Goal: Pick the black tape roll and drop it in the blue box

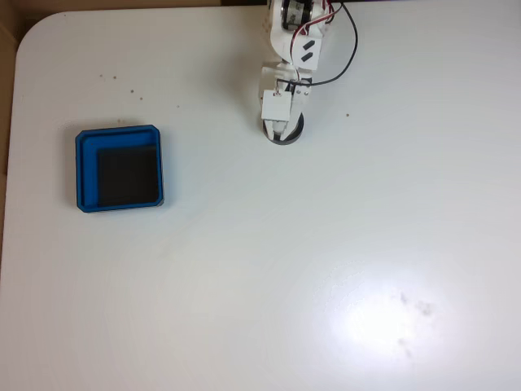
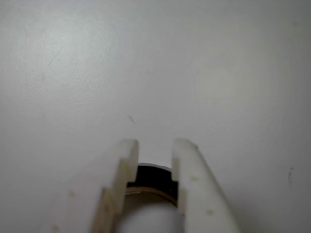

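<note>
The black tape roll [image 1: 286,138] lies on the white table near the top centre of the fixed view, partly covered by my white gripper [image 1: 282,129], which comes down on it from above. In the wrist view the roll [image 2: 154,174] sits between my two white fingers [image 2: 124,170]; its dark far wall and pale inner core show in the gap. Both fingers lie against its sides with no gap visible, so the gripper [image 2: 154,150] looks shut on the roll. The blue box [image 1: 84,171], a shallow square tray with a black floor, stands well to the left in the fixed view.
The white table [image 1: 326,261] has a rounded corner at the top left of the fixed view, with brown floor beyond its left edge. Black and red cables [image 1: 346,49] loop off the arm to the right. Bare tabletop lies between the roll and the box.
</note>
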